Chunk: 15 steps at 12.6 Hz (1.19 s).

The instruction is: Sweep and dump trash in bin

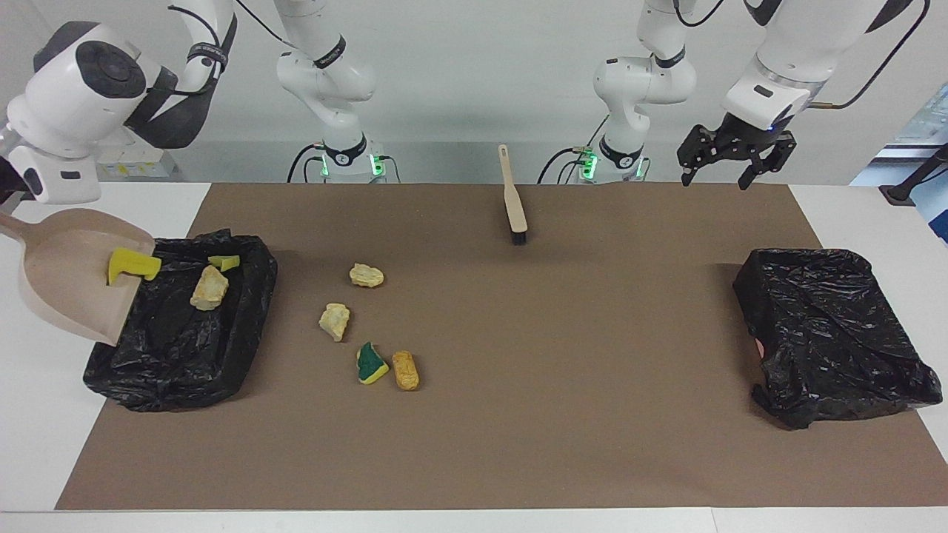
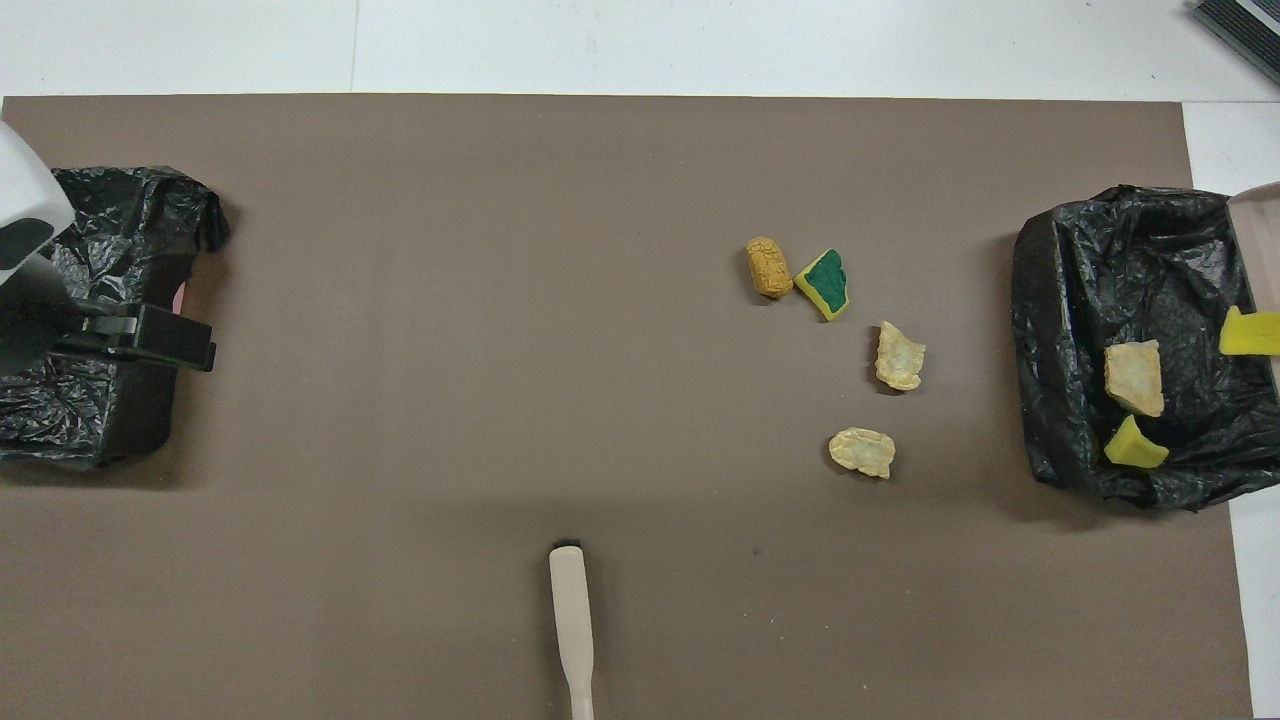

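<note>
We judge the task partly complete. Two scraps, a cream lump (image 1: 209,288) and a small yellow bit (image 1: 224,261), already lie in the bag-lined bin (image 1: 244,333) at the right arm's end of the table (image 1: 29,414). Our right hand, out of view at the frame edge and pressed together on the handle, tilts the dustpan (image 1: 59,274) over the bin rim, with a yellow sponge piece (image 1: 132,264) at its lip, not yet dropped. Four scraps remain on the brown mat (image 1: 518,414): two cream lumps (image 1: 366,275) (image 1: 335,321), the green-and-yellow wedge (image 1: 370,364) and a tan lump (image 1: 405,370). The brush (image 1: 512,198) lies unused. Our left hand (image 1: 717,178) waits, fingers spread, empty, above the mat's edge.
</note>
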{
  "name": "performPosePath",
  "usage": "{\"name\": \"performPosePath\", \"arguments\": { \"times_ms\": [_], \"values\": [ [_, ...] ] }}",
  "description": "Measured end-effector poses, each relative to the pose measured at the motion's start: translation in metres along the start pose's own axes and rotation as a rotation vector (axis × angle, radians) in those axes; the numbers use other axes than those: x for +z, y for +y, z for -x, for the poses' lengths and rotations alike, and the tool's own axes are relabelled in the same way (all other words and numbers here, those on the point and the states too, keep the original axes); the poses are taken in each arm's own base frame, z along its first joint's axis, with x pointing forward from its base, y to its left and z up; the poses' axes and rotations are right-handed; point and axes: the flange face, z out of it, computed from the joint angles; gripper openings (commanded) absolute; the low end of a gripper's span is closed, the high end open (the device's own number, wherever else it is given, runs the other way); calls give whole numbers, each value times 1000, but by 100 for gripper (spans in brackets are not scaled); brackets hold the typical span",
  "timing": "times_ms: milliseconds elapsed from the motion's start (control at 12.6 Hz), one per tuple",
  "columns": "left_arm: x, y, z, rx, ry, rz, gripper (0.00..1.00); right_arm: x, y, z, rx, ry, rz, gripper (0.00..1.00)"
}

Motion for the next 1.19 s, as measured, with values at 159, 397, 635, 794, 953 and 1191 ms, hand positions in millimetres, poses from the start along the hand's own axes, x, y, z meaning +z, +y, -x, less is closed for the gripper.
{"name": "performPosePath", "arguments": {
  "times_ms": [159,397,635,794,953,1191],
  "values": [
    [-7,-4,2,12,-7,0,100,0,0,0,-19,0,0,0],
    [-11,-5,3,25,-6,0,100,2,-2,-2,-6,29,-15,0],
    [-14,-3,4,36,2,0,100,12,-11,-8,50,145,-80,0],
    [-15,-3,4,41,3,0,100,17,-16,-14,103,262,-110,0],
    [-15,-3,4,44,2,0,100,17,-20,-25,158,404,-145,0],
    [-15,-2,5,45,0,-1,100,11,-23,-42,261,572,-207,0]
  ]
}}
